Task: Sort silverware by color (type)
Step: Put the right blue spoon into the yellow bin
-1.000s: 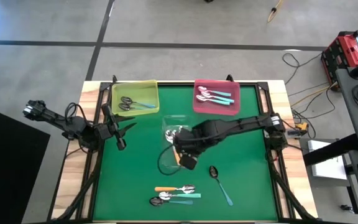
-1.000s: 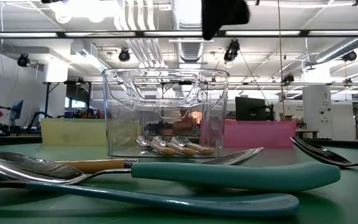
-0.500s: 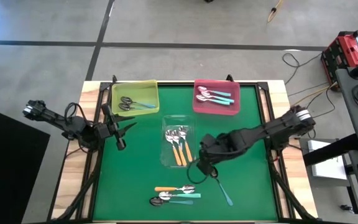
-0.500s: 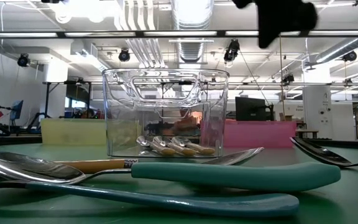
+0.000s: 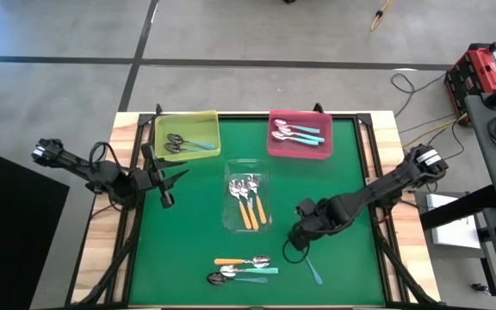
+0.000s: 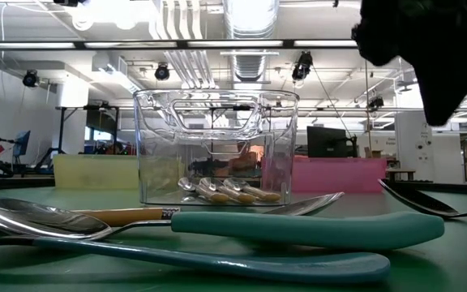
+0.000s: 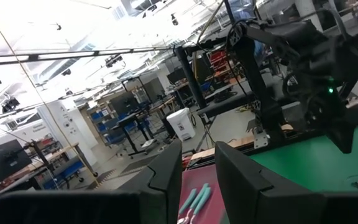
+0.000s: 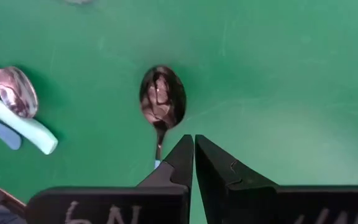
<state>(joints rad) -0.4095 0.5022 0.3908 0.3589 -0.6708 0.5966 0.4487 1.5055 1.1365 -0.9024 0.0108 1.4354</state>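
My right gripper (image 8: 194, 139) is shut and hovers over a spoon with a dark shiny bowl (image 8: 162, 99) and a blue handle (image 5: 314, 272), just above its neck. In the low view it (image 6: 428, 57) hangs clear of the table, over that spoon (image 6: 428, 204). Three more spoons (image 5: 244, 268), with orange and teal handles, lie flat near the near edge. My left gripper (image 5: 167, 177) waits open at the table's left side, beside the yellow tray.
A clear tray (image 5: 231, 220) in the middle holds orange-handled spoons. A yellow tray (image 5: 187, 120) at the far left holds dark spoons. A pink tray (image 5: 300, 153) at the far side holds teal-handled spoons. Bare green mat lies between the trays.
My right gripper has travelled from above the clear tray toward the table's right and near edges, and now stands over the dark-bowled spoon with the blue handle. The orange-handled spoons in the clear tray, covered before by the arm, now show.
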